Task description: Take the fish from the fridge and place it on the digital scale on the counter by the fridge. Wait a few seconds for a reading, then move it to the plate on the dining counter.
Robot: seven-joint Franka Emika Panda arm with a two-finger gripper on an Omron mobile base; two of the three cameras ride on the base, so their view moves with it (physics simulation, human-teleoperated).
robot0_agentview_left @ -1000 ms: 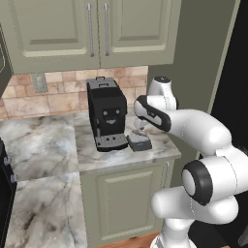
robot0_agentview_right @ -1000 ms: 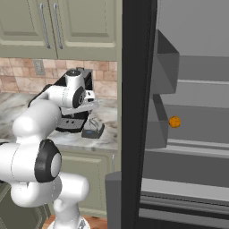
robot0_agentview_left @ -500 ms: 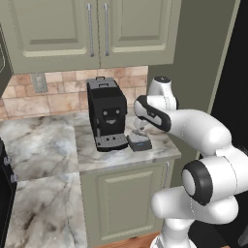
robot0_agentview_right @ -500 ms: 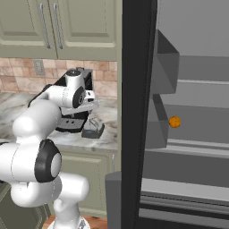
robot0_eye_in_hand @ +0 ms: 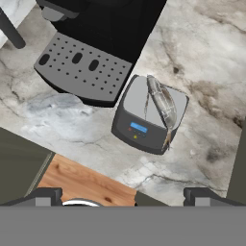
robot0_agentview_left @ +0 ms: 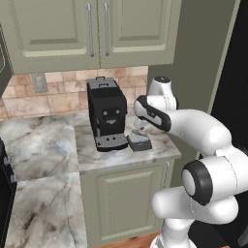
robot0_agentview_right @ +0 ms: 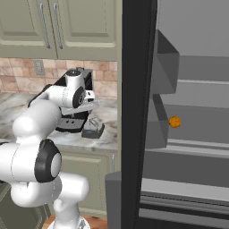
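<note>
The claw (robot0_eye_in_hand: 123, 194) hangs with its two dark finger tips (robot0_eye_in_hand: 45, 194) spread as wide as they go and nothing between them, looking down on the digital scale (robot0_eye_in_hand: 144, 126) from above. From the left base view the claw (robot0_agentview_left: 139, 127) sits just above the digital scale (robot0_agentview_left: 139, 142), and from the right base view it (robot0_agentview_right: 91, 123) is likewise just over the digital scale (robot0_agentview_right: 93, 131). The fish (robot0_eye_in_hand: 162, 103) lies on the top face of the digital scale, a slim silver-grey shape stretched along the side of the platform away from the coffee machine, its tail reaching the scale's front corner by the blue display strip; the claw is apart from it. Just beside the digital scale stands the black coffee machine (robot0_eye_in_hand: 91, 43), its perforated grey drip tray nearly touching the scale's edge; the machine (robot0_agentview_left: 106, 114) shows on the scale's left in the left base view. Both rest on the veined marble counter (robot0_eye_in_hand: 202, 62), which carries on around the scale, with green cabinet doors (robot0_agentview_left: 128, 198) beneath it and upper cabinets (robot0_agentview_left: 97, 29) over the coffee machine. To the right of the scale's counter in the right base view, the fridge (robot0_agentview_right: 136, 112) stands open, and a small round orange fruit (robot0_agentview_right: 175, 121) rests on one of its grey inner shelves, well apart from the scale.
</note>
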